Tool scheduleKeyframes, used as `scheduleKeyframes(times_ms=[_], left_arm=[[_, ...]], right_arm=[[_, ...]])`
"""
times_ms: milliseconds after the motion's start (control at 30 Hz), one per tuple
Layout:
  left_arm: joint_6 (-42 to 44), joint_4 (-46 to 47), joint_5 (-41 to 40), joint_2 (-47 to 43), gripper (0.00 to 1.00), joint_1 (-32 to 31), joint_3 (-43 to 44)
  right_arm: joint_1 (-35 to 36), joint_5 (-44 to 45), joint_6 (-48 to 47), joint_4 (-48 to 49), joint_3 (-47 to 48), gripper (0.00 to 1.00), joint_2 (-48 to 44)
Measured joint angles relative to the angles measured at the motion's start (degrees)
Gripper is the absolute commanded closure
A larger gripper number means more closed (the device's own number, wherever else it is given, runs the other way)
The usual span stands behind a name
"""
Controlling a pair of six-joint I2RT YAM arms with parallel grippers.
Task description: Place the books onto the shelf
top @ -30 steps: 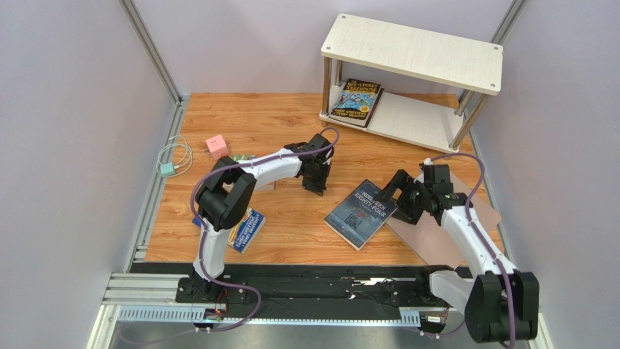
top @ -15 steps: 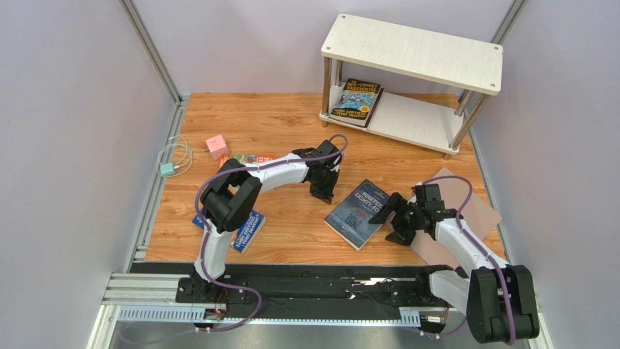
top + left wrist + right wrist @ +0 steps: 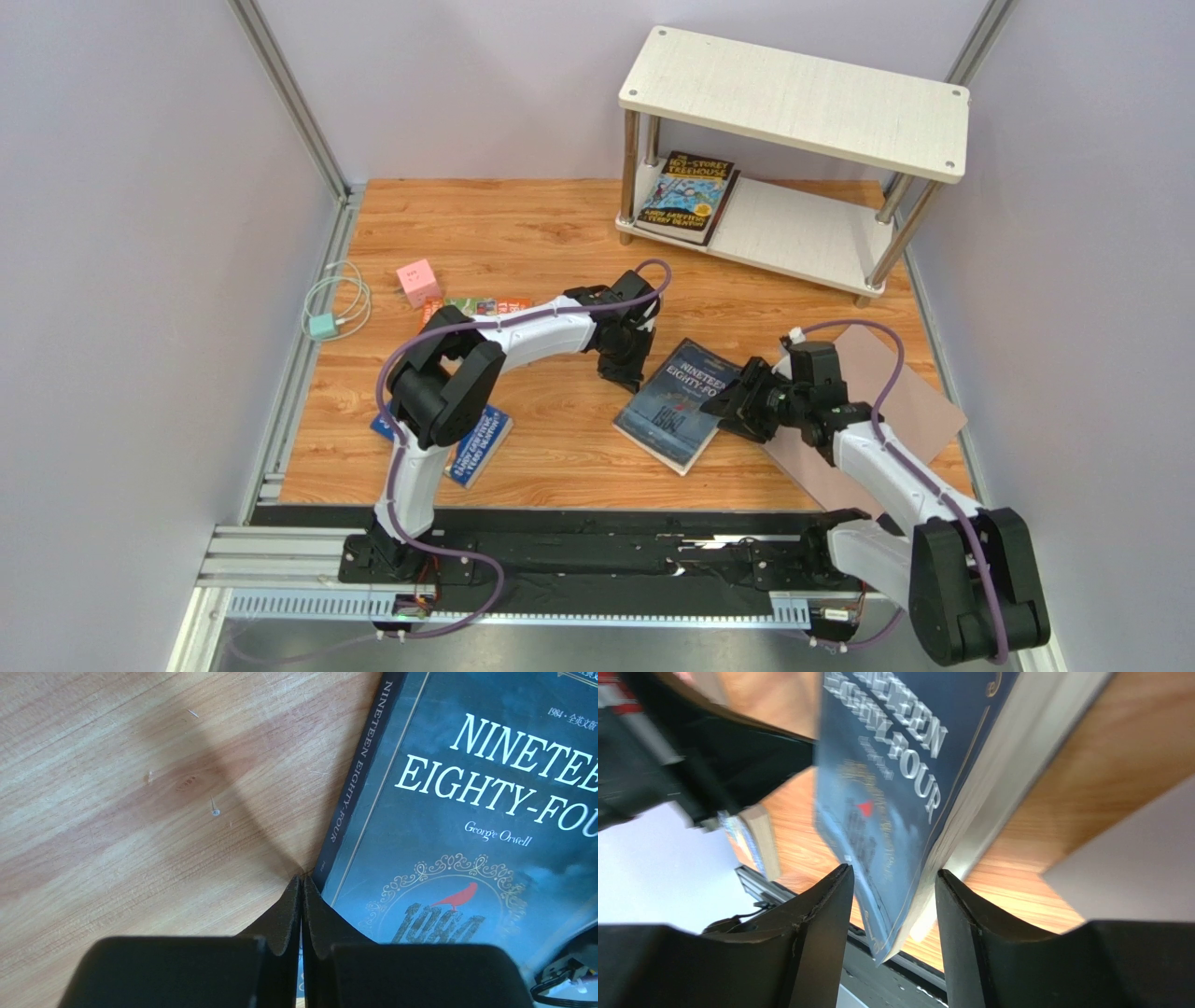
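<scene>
Only two books are home so far: a cartoon-covered paperback (image 3: 687, 196) lies flat on top of a dark brown one on the lower board of the shelf (image 3: 794, 98), at its left end; the top board is bare.

The rest are down on the table (image 3: 533, 238); the dark blue book (image 3: 680, 403) lies face up near the middle, between the two arms. The right pincer (image 3: 744, 402) is at its right-hand edge; in the wrist view its jaws stand partway apart with the page edge between them, and I cannot tell whether they grip it or merely straddle it. The left pincer (image 3: 627, 371) is fully closed and empty, its tips down on the wood, touching the book's spine, probably as a stop.

A blue-covered book (image 3: 477, 445) lies beside the left arm's lower link; some colourful covers (image 3: 470, 305) peep out behind that arm, too hidden to count; the only dark brown book in view is the one on the shelf. By my judgement the task is in its early part, with most books left to carry.

Around them: a pink cube (image 3: 417, 282) and a coiled cable (image 3: 334, 305) at the far left, well clear; a cardboard sheet (image 3: 912, 406) lies under the right arm. The shelf's left legs and the books already there narrow the entry to the lower tier; the left arm stretches across the remaining books.
</scene>
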Motion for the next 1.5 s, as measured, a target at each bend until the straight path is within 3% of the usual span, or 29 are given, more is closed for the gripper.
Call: scheduleKeyframes(times_ms=[200,467,567,633,667,967,1067,1100,1133,1200,1233,1267,1333,1400,1500], left_arm=[[-0.02,0.04,0.17,0.02,1.00,0.00,0.00],[-0.07,-0.17,-0.07,0.02,1.00,0.13,0.09],[-0.02,-0.26,-0.24,0.02,1.00,0.22,0.13],[-0.02,-0.35,-0.26,0.02,1.00,0.37,0.15],[-0.02,-0.37,-0.26,0.02,1.00,0.42,0.17],[-0.17,-0.09,0.68,0.13,1.00,0.37,0.20],[-0.22,-0.04,0.83,0.15,1.00,0.37,0.20],[-0.24,-0.04,0.83,0.15,1.00,0.37,0.20],[-0.24,-0.04,0.83,0.15,1.00,0.37,0.20],[-0.22,-0.13,0.61,0.15,0.87,0.37,0.20],[-0.22,-0.20,0.39,0.13,0.66,0.39,0.20],[-0.22,-0.35,0.02,0.11,0.59,0.39,0.17],[0.24,-1.44,-2.32,-0.50,0.46,0.44,0.31],[0.55,-3.08,-5.35,-1.51,0.43,0.50,0.26],[0.63,-5.27,-8.46,-3.50,0.25,0.26,-0.52]], right_arm=[[0.63,0.00,0.55,2.80,0.02,0.49,-5.84],[0.68,0.13,0.42,5.62,-0.63,0.48,1.42],[1.03,0.46,0.50,7.69,-1.66,0.51,2.21],[1.31,0.52,0.76,9.75,-2.49,0.63,2.12],[1.44,0.55,1.01,11.21,-3.08,0.64,1.88],[2.62,2.19,2.60,19.06,-4.98,0.57,-1.68],[2.73,2.47,2.27,19.06,-3.50,0.66,2.23],[2.89,2.51,2.21,19.06,-3.08,0.81,3.78],[3.06,2.62,2.03,19.19,-2.91,0.87,4.94],[3.43,3.21,2.01,19.39,-2.73,0.96,7.56],[3.48,3.34,1.86,19.45,-2.73,0.98,8.20],[3.58,3.37,1.88,19.58,-2.69,0.99,8.66],[3.74,3.41,1.40,19.58,-2.51,1.00,8.66],[4.07,3.30,0.90,19.58,-2.19,1.00,8.61],[4.76,2.38,0.13,19.45,-1.14,1.00,8.09]])
